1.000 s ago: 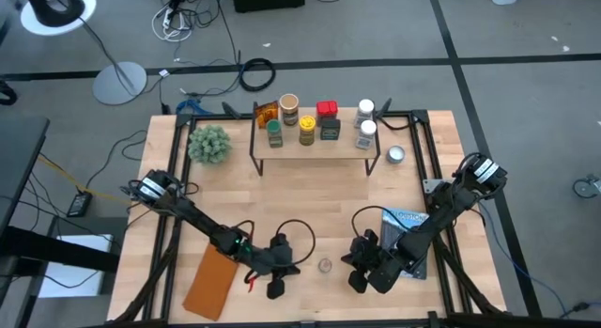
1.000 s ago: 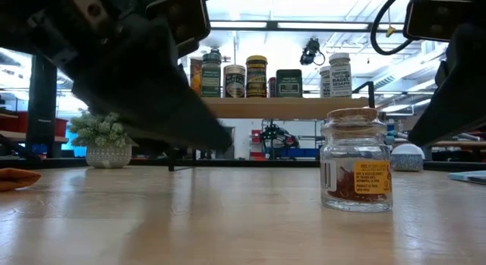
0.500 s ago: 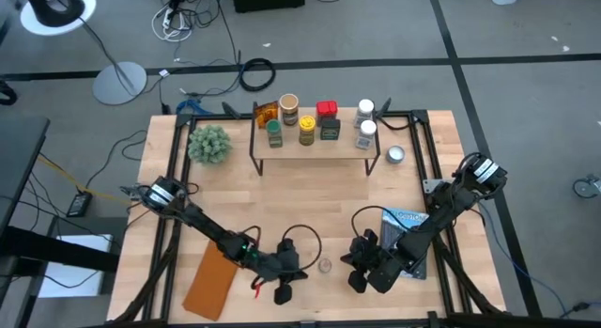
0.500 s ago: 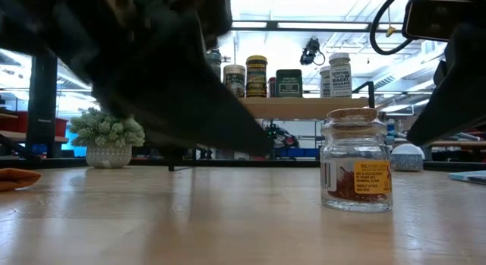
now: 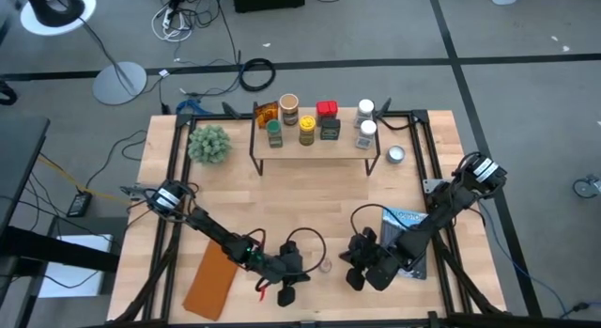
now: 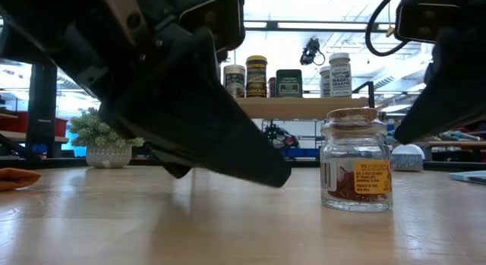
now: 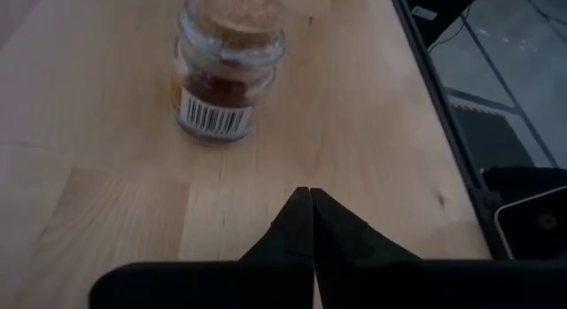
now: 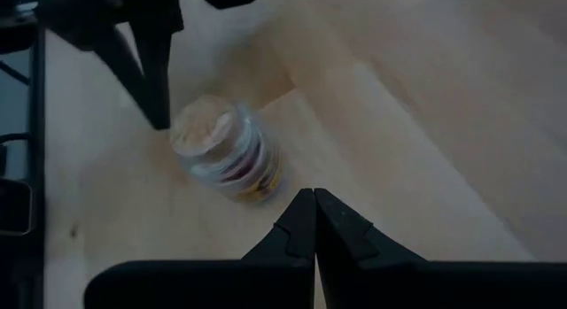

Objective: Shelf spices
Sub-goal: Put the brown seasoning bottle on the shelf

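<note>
A small glass jar of red spice with a cork lid stands on its base on the wooden tabletop near the front edge, between my two grippers. My left gripper is shut and slants down low over the table just left of the jar, a short gap away. My right gripper is shut and hovers just right of the jar, touching nothing. The shelf stands at the far side, with several spices standing on its board.
A potted plant stands left of the shelf and a round silver tin right of it. A blue-and-white packet lies under my right arm. A brown flat piece lies at the near left. Black frame rails run along the table's sides.
My left gripper has moved low over the table toward the right edge, closing in on the cork-lidded jar, and has stayed shut. The jar has not moved.
</note>
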